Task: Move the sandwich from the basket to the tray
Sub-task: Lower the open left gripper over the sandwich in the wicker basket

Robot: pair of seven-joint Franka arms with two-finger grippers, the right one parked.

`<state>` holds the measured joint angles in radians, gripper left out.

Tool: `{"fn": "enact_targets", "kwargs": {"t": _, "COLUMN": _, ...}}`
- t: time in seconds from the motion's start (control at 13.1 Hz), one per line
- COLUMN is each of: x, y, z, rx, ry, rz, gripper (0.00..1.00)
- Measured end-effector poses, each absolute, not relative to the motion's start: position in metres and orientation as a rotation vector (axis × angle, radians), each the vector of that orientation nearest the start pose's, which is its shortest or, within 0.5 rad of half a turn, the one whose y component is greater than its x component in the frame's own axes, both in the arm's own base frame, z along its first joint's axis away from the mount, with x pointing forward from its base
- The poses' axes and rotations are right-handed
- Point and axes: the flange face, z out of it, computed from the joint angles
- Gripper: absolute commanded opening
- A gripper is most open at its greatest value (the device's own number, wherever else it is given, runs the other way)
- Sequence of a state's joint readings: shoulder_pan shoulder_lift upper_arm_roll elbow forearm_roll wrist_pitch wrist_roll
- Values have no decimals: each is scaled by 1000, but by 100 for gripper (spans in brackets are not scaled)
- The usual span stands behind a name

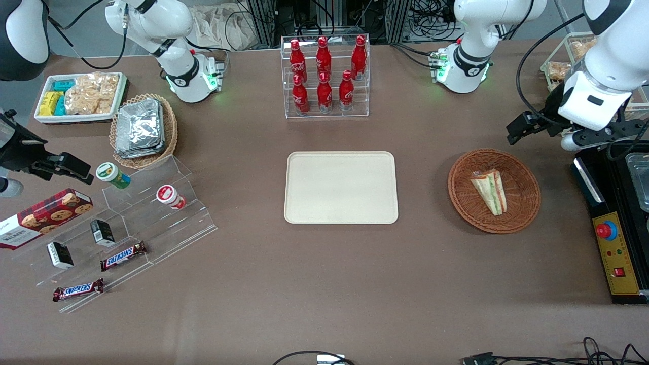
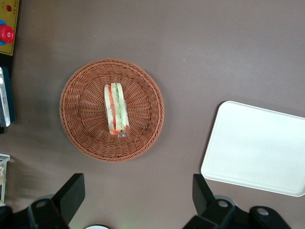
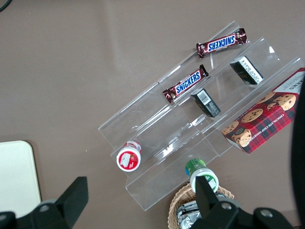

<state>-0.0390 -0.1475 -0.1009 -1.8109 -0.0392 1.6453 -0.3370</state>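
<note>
The sandwich [image 1: 490,190] [image 2: 116,109], a white-bread wedge with green and orange-red layers, lies in the middle of the round reddish-brown basket [image 1: 522,203] [image 2: 81,124]. The cream tray [image 1: 340,187] [image 2: 257,148] lies flat and bare at the table's centre, beside the basket toward the parked arm's end. My gripper [image 1: 527,128] [image 2: 137,195] hangs high above the table near the basket, a little farther from the front camera than it. It is open, its two black fingers [image 2: 71,193] spread wide with only bare tabletop between them.
A black control box [image 1: 616,238] with a red stop button stands beside the basket at the working arm's end. A clear rack of red bottles [image 1: 324,76] stands farther back than the tray. Snack shelves [image 1: 121,228] and a foil-pack basket [image 1: 144,129] lie toward the parked arm's end.
</note>
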Motion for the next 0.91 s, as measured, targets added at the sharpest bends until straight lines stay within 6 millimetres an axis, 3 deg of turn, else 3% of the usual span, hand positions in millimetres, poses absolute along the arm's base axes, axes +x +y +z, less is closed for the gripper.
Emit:
{"fn": "enact_targets", "kwargs": {"t": 0.38, "x": 503, "y": -75, "z": 590, "rx": -3134, "ry": -329, "rz": 95, "gripper": 100}}
{"fn": "enact_targets", "kwargs": {"t": 0.53, "x": 504, "y": -63, "z": 570, "rx": -3122, "ry": -368, "rz": 142, "gripper": 100}}
{"fn": "enact_targets", "kwargs": {"t": 0.69, "x": 508, "y": -40, "z": 524, "rx": -3118, "ry": -439, "rz": 139, "gripper": 100}}
{"fn": "enact_targets", "kwargs": {"t": 0.91, "x": 503, "y": -17, "z": 425, "rx": -3100, "ry": -485, "rz": 35, "gripper": 100}}
